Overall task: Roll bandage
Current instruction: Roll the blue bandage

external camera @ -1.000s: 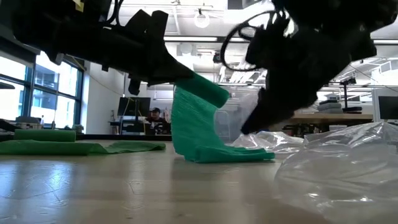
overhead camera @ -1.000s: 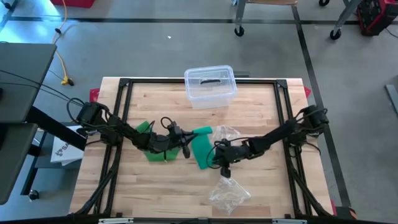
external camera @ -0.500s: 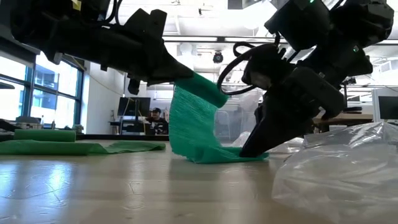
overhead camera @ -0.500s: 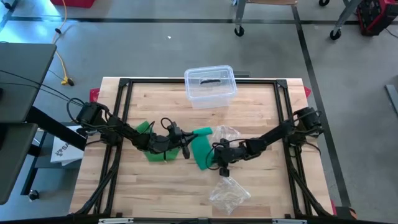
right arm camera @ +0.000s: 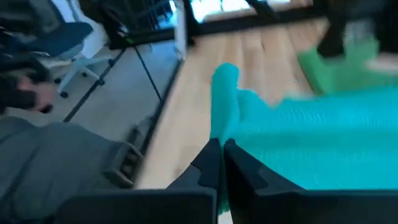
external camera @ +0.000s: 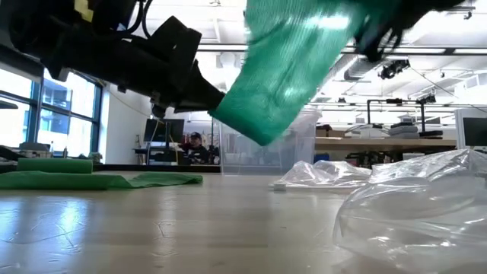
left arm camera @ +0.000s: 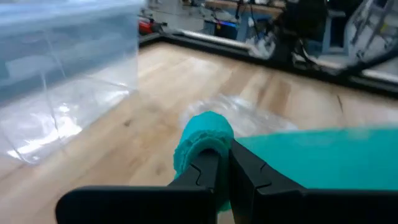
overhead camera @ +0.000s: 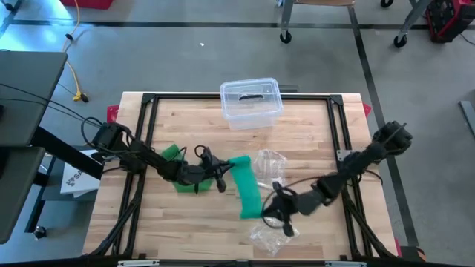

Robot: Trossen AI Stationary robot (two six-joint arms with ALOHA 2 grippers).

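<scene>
Once I compared it against the shot from a second back, the big change was on my right side: the right gripper (overhead camera: 272, 213) had slid toward the front edge of the table (overhead camera: 312, 133) and lifted, taking the loose end of the green bandage (overhead camera: 247, 190) with it. Earlier that end was lying on the wood by the crumpled plastic; in the low view the strip (external camera: 293, 61) was now off the surface and stretched taut between both arms. The right jaws, which had been partly apart, were clamped tight on the bandage edge, and the right wrist view showed the fabric (right arm camera: 292, 134) pinched between the fingers (right arm camera: 211, 165). The left gripper (overhead camera: 222, 176) hadn't budged, still squeezed shut on the rolled end of the bandage (left arm camera: 202, 140) near the middle of the table. A second green bandage (overhead camera: 178, 165) lay flat under the left arm, same as before. As for containers, the clear plastic tub (overhead camera: 251, 102) sat at the far edge with its lid on, and I could make out one small dark item inside but couldn't tell what it was. Two crumpled clear wrappers were out too, one (overhead camera: 270, 160) just past the stretched strip and one (overhead camera: 272, 233) at the front edge right by the right gripper.
</scene>
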